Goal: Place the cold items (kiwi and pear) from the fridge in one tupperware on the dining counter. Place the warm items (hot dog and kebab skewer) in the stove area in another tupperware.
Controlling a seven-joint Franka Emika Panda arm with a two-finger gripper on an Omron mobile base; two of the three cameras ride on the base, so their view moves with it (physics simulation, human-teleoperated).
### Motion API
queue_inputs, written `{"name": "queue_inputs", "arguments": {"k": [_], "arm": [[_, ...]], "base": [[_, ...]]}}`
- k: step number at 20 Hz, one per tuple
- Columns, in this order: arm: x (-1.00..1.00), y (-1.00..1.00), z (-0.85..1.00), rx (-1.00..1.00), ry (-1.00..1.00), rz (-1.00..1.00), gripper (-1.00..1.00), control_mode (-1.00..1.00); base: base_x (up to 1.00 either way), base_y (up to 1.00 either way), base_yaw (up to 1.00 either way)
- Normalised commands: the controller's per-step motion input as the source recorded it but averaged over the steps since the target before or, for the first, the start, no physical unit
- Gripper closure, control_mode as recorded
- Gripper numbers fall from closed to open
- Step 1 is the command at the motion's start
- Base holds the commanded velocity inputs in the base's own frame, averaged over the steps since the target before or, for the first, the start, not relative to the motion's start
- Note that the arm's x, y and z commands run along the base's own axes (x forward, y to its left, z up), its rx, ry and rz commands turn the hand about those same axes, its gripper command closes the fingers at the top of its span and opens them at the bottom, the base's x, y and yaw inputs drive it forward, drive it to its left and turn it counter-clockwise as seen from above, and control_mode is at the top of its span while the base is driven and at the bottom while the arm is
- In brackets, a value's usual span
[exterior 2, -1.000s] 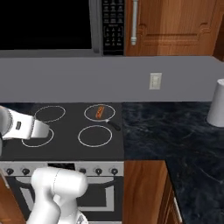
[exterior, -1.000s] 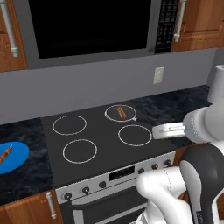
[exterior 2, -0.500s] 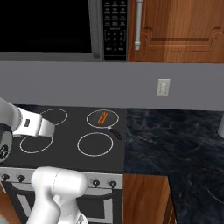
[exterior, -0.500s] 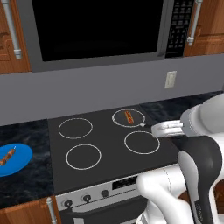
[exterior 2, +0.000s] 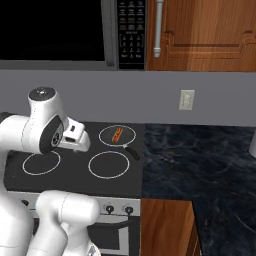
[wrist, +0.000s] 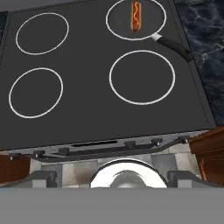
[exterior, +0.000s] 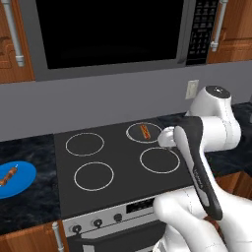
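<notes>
The hot dog (wrist: 135, 16) lies in a dark pan (wrist: 118, 19) on the far right burner of the black stove (exterior: 113, 184), the pan's handle (wrist: 175, 45) pointing toward the near right, out over the stove's edge. From the left the same hot dog (exterior: 145, 131) shows as a small orange strip just beyond the arm's wrist. The tool (wrist: 113, 176) hangs above the stove's near edge, over the knob panel, well short of the pan; its two dark tips stand wide apart with nothing between them. On the dark counter (exterior: 27, 147) to the left of the stove sits a blue plate (exterior: 24, 183) with the kebab skewer (exterior: 8, 175) lying across it. Above the stove hangs a microwave (exterior: 113, 34), and a wall outlet (exterior 2: 186, 99) sits on the grey backsplash to the right.
</notes>
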Motion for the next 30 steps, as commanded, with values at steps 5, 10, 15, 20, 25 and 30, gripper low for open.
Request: {"name": "queue_inputs", "arguments": {"k": [5, 10, 15, 20, 25, 30], "arm": [[0.39, -0.07, -0.4, -0.03, -0.12, 0.0, -1.0, -1.0], [0.83, -0.2, -0.26, 0.0, 0.0, 0.0, -1.0, -1.0], [1.0, -0.3, -0.1, 0.0, 0.2, 0.0, -1.0, -1.0], [0.95, -0.21, -0.22, 0.0, 0.19, 0.0, -1.0, -1.0], [0.73, -0.02, -0.46, 0.0, 0.05, 0.0, -1.0, -1.0], [0.68, 0.0, -0.47, 0.0, 0.0, 0.0, -1.0, -1.0]], "base": [[0.0, 0.0, 0.0], [0.0, 0.0, 0.0], [0.0, 0.0, 0.0], [0.0, 0.0, 0.0], [0.0, 0.0, 0.0], [0.0, 0.0, 0.0]]}}
